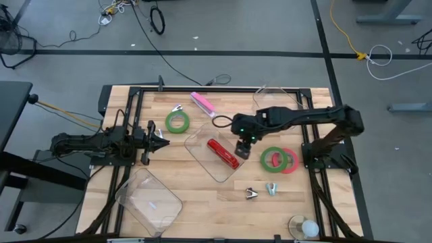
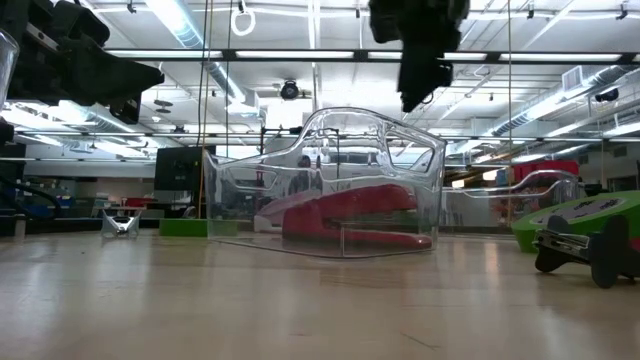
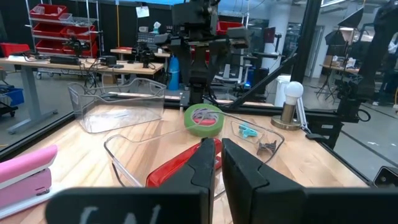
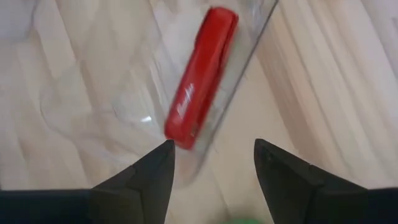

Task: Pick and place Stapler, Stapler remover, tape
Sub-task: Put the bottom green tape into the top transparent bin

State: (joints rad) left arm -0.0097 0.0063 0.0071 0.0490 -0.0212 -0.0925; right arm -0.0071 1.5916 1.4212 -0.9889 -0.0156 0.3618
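Note:
A red stapler (image 1: 223, 154) lies flat on the floor of a clear tray (image 1: 202, 140) at the table's middle; the right wrist view shows the red stapler (image 4: 200, 78) lengthwise. My right gripper (image 1: 243, 149) hangs open above the tray's right edge, pointing steeply down, with nothing between its fingers (image 4: 155, 171). A pink stapler (image 1: 202, 103) lies at the far middle. One green tape (image 1: 177, 122) lies left of the tray. Another green tape (image 1: 273, 158) lies partly on a red-pink tape (image 1: 291, 160) at the right. Two stapler removers (image 1: 251, 194) (image 1: 271, 188) sit near the front. My left gripper (image 1: 162, 143) rests shut at the left.
A second clear tray (image 1: 150, 199) stands at the near left and a third (image 1: 277, 98) at the far right. A third stapler remover (image 1: 177, 108) lies beside the left green tape. A lamp with a round bulb (image 1: 307, 228) stands at the near right corner.

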